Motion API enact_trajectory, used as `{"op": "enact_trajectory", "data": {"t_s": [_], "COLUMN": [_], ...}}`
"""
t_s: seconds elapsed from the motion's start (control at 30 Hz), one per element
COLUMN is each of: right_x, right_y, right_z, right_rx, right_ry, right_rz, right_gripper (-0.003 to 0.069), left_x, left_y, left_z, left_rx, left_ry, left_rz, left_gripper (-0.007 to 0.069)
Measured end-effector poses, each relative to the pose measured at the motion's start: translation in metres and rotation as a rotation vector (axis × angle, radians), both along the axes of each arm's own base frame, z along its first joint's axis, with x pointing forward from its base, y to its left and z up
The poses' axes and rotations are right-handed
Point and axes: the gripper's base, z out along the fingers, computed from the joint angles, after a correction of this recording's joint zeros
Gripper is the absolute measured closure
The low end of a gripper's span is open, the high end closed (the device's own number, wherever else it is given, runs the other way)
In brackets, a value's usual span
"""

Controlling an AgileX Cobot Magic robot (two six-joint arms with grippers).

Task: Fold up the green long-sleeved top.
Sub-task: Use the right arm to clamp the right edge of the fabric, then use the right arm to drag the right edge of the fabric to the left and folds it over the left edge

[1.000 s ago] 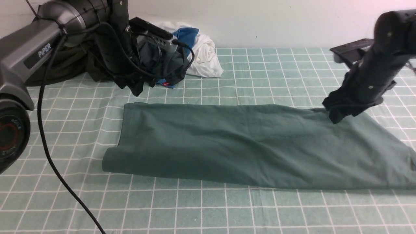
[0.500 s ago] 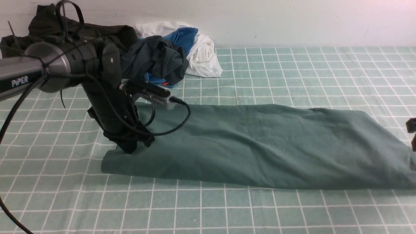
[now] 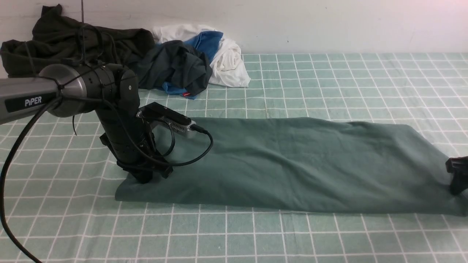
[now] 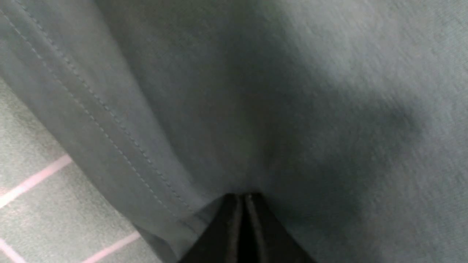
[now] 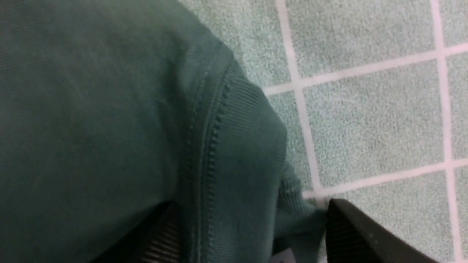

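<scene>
Left pincer [image 3: 144, 179] is down on the green long-sleeved top [image 3: 292, 164], at its near corner. In the left wrist view I see the tips [image 4: 243, 204] pressed fully together, with cloth puckered in toward them. I read that as a pinch of the fabric. A stitched hem [image 4: 91, 98] runs just beside the tips.

From that pincer the top stretches away as one long flat band on the checked sheet [image 3: 256, 233], across to the right pincer [image 3: 457, 180], which sits at the opposite end.

Right pincer [image 5: 252, 219]: jaws spread wide, one on each side of a ribbed band [image 5: 248, 120] at the garment's edge. Cloth lies between them, nothing gripped.

Beyond the left pincer, by the wall and well apart from it, lie a dark olive garment [image 3: 73, 40], a navy garment [image 3: 179, 65] and white and blue clothing [image 3: 226, 58].
</scene>
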Motion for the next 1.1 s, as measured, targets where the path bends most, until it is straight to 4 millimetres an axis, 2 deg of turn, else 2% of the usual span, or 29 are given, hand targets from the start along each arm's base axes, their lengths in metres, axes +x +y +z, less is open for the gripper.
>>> {"op": "enact_trajectory", "data": {"t_s": [0.1, 0.23, 0.3, 0.37, 0.4, 0.47, 0.5, 0.53, 0.63, 0.67, 0.7, 0.77, 0.87, 0.93, 1.0, 1.07, 1.1], "right_x": [0.001, 0.006, 0.009, 0.012, 0.013, 0.013, 0.013, 0.012, 0.01, 0.009, 0.009, 0.009, 0.007, 0.005, 0.005, 0.01, 0.009], "right_y": [0.003, 0.013, 0.019, 0.024, 0.026, 0.028, 0.028, 0.032, 0.052, 0.067, 0.079, 0.116, 0.173, 0.22, 0.263, 0.315, 0.332], "right_z": [0.0, 0.005, 0.011, 0.029, 0.042, 0.074, 0.074, 0.104, 0.162, 0.186, 0.2, 0.231, 0.256, 0.263, 0.26, 0.241, 0.236], "right_rx": [0.005, -0.002, -0.018, -0.051, -0.073, -0.114, -0.115, -0.142, -0.173, -0.178, -0.175, -0.146, -0.081, -0.028, 0.021, 0.07, 0.087], "right_ry": [-0.001, 0.004, 0.006, -0.015, -0.031, -0.079, -0.073, -0.136, -0.262, -0.32, -0.359, -0.451, -0.545, -0.589, -0.61, -0.61, -0.618], "right_rz": [0.003, 0.052, 0.095, 0.133, 0.148, 0.156, 0.158, 0.159, 0.202, 0.249, 0.286, 0.399, 0.56, 0.679, 0.777, 0.88, 0.911], "right_gripper": [0.0205, 0.0368, 0.0489, 0.0596, 0.0623, 0.0631, 0.0631, 0.0631, 0.0631, 0.0631, 0.0631, 0.0631, 0.0631, 0.0631, 0.0631, 0.0631, 0.0631], "left_x": [0.0, 0.0, -0.001, -0.004, -0.008, -0.017, -0.018, -0.027, -0.051, -0.065, -0.071, -0.091, -0.12, -0.14, -0.163, -0.183, -0.188], "left_y": [0.0, 0.0, 0.0, 0.001, 0.002, 0.004, 0.004, 0.007, 0.014, 0.018, 0.02, 0.027, 0.037, 0.044, 0.051, 0.057, 0.058], "left_z": [0.0, 0.0, 0.003, 0.013, 0.026, 0.057, 0.061, 0.09, 0.142, 0.163, 0.17, 0.193, 0.222, 0.236, 0.248, 0.254, 0.254], "left_rx": [0.0, 0.0, -0.001, -0.001, -0.006, -0.019, -0.022, -0.035, -0.052, -0.053, -0.048, -0.038, -0.026, -0.021, -0.014, -0.008, -0.006], "left_ry": [0.0, 0.0, -0.004, -0.007, -0.027, -0.09, -0.101, -0.177, -0.297, -0.338, -0.347, -0.388, -0.461, -0.507, -0.547, -0.564, -0.561], "left_rz": [0.0, 0.0, 0.0, -0.001, -0.002, 0.002, 0.004, 0.013, 0.038, 0.048, 0.055, 0.073, 0.1, 0.121, 0.143, 0.155, 0.156], "left_gripper": [0.0628, 0.0628, 0.0628, 0.0628, 0.0628, 0.0628, 0.0628, 0.0628, 0.0628, 0.0628, 0.0628, 0.0628, 0.0628, 0.0628, 0.0628, 0.0628, 0.0628]}}
